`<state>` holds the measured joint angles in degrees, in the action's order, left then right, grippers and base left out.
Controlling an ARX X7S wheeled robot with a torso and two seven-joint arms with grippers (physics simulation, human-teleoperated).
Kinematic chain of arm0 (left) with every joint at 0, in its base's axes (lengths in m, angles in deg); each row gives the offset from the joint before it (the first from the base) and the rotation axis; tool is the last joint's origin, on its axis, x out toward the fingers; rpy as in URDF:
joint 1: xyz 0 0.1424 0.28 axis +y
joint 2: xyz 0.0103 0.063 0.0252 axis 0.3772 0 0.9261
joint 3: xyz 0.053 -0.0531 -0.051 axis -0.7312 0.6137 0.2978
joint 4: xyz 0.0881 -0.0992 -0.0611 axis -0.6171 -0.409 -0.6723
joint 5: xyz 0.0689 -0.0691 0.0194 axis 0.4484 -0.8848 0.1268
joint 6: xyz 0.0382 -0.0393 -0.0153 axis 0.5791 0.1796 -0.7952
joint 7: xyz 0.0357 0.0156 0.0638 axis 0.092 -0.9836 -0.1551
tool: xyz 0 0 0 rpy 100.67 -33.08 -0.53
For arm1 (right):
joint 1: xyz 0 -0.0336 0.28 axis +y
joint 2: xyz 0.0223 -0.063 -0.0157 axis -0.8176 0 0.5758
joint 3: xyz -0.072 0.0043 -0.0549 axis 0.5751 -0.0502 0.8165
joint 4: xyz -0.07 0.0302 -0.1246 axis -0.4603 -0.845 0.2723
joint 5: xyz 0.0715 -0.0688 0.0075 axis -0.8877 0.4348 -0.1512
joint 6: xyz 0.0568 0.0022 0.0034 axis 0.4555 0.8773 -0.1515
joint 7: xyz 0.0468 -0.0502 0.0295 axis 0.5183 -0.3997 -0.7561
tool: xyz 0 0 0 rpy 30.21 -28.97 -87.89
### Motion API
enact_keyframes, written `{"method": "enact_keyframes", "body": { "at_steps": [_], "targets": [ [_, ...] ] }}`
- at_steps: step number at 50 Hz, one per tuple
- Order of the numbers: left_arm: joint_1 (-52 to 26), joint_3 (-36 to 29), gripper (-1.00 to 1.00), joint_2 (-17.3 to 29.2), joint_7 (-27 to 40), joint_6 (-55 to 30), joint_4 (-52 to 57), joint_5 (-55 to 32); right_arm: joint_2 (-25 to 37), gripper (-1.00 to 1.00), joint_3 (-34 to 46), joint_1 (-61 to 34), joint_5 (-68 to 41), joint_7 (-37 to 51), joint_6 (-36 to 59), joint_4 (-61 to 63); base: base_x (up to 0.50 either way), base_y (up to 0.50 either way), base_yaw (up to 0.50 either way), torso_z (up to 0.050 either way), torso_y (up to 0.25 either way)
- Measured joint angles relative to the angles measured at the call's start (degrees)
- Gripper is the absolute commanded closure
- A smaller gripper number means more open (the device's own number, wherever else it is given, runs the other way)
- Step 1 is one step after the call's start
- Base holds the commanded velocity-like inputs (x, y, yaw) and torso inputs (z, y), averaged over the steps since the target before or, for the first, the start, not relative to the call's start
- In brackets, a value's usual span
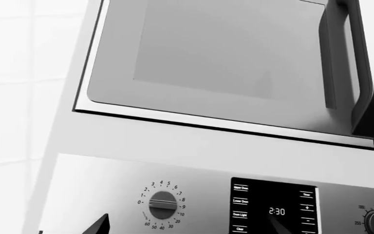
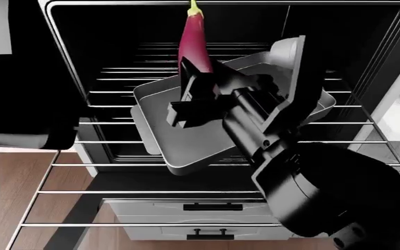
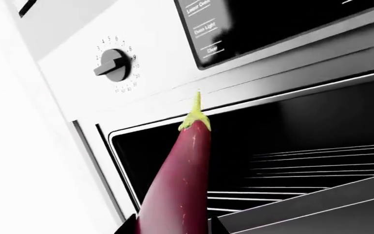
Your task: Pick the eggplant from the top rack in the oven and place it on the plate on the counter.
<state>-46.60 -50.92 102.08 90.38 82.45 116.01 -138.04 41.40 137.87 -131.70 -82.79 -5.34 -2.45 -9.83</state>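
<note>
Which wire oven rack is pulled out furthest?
The upper silvery wire rack, extending out over the wood floor with the grey rectangular baking tray on it; the racks below stay inside the oven.

Right gripper (image 2: 189,86) clamps the eggplant (image 2: 194,44) at its lower end, stem tip pointing up, in front of the open oven (image 2: 366,62). Grey baking tray (image 2: 186,140) sits tilted on the wire racks (image 2: 116,125) behind it.

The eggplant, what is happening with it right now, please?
The right pincer is shut on the eggplant and holds it upright, stem up, in front of the open oven, above a grey baking tray that sits on the wire racks. The plate is not in view. The left arm's camera faces the control panel; its pincer's state cannot be judged.
</note>
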Motion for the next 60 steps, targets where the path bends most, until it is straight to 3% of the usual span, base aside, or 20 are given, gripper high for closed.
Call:
{"method": "enact_keyframes", "body": {
  "at_steps": [22, 39, 60],
  "targets": [
    [-1.2, -1.1, -1.0, 0.1, 0.1, 0.3, -0.1, -0.1, 6.6, 1.0, -3.2, -6.8, 6.2, 8.3, 2.4, 12.4, 0.0, 0.0, 0.0, 0.0, 0.0],
    [-1.2, -1.8, -1.0, -0.5, 0.7, 0.6, 0.0, 0.4, 8.7, 1.0, -4.2, -7.1, 8.1, 10.0, 2.7, 14.9, 0.0, 0.0, 0.0, 0.0, 0.0],
    [-1.2, -2.6, -1.0, -0.7, 1.2, 1.0, 0.0, 1.1, 8.3, 1.0, -4.6, -5.8, 6.8, 9.6, 2.6, 15.7, -0.18, -0.48, 0.0, 0.0, 0.0]
  ]
}}
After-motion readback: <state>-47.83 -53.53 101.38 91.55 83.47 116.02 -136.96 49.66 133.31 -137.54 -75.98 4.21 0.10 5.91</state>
